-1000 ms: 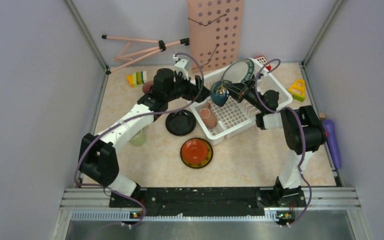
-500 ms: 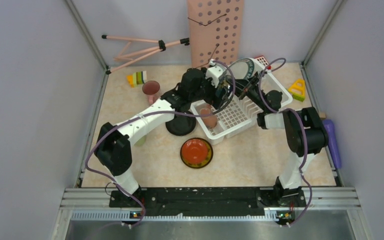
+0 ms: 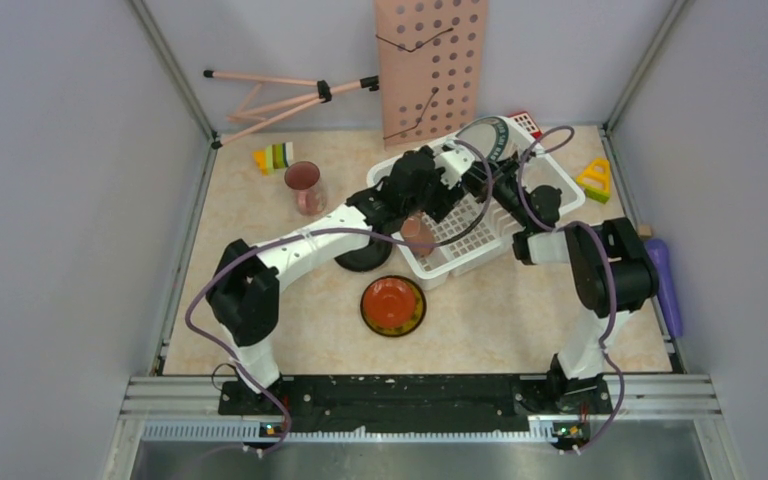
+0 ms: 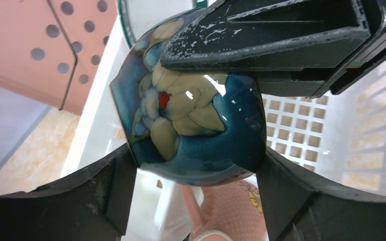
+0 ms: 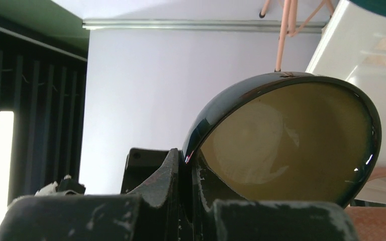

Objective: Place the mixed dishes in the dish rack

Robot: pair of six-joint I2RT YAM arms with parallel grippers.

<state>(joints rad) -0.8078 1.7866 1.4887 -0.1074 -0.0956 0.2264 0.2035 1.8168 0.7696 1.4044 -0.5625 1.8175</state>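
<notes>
Left wrist view: the teal bowl [image 4: 191, 125] is held on its side over the dish rack [image 3: 465, 262], whose floor grid shows behind it at 3 o'clock. The right hand [image 5: 188, 173] is clamped on the bowl's rim, with one finger against the inner face and one against the outer. The left hand [image 4: 195, 160] has its fingers spread to either side of the bowl's base. They appear to touch it, but it cannot be told whether they bear on it.

Step in hand, as judged: setting the bowl into the rack, or passing it from arm to arm above the rack. The next move calls for one hand to carry the bowl securely before the other lets go. The bowl then needs lowering into a free bay, clear of the pinkish cup [image 3: 417, 232] at the rack's 8 o'clock corner and the white plate [image 3: 493, 133] standing at its 12 o'clock end.

Outstanding on the worktop [image 3: 480, 320]:
- the red plate [image 3: 393, 305], at 7 o'clock of the rack
- a second pinkish cup [image 3: 303, 182], at 9 o'clock of the rack
- a dark plate [image 3: 360, 257], at 8 o'clock of the rack

Hidden or unclear:
- From above, both wrists cover the bowl.
- The dark plate lies partly under the left arm.
- The bay directly beneath the bowl cannot be made out in any view.
</notes>
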